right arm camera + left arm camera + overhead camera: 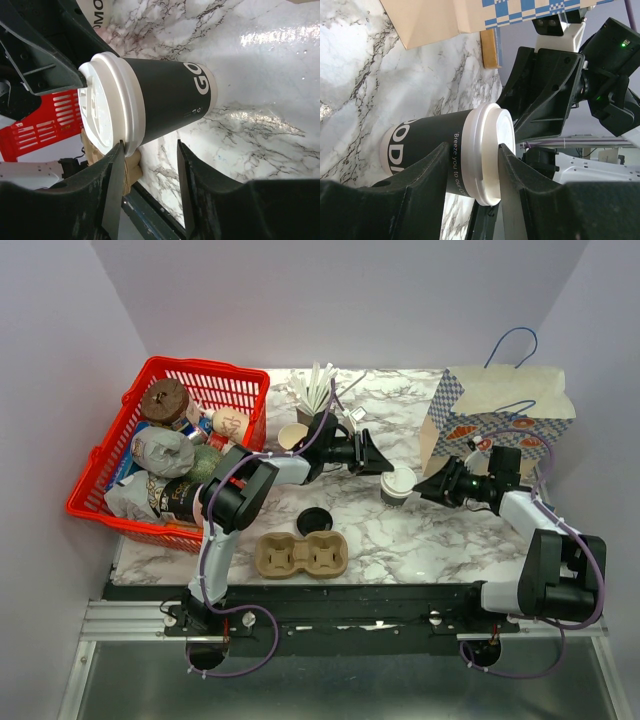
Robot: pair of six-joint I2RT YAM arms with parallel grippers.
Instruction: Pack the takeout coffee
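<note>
The takeout coffee, a dark paper cup with a white lid, stands on the marble table between my two grippers. My left gripper comes at it from the left, rolled on its side. In the left wrist view the cup lies across the gripper: one finger touches the lid top, the other crosses in front of the body, and the jaws stand apart. My right gripper faces it from the right. In the right wrist view the cup sits just past the open gripper, one fingertip at the lid rim.
A blue-checked paper bag stands at the back right, behind the right arm. A red basket full of items fills the left side. A cardboard cup carrier and a round black lid lie near the front. A cream cup stands behind the left arm.
</note>
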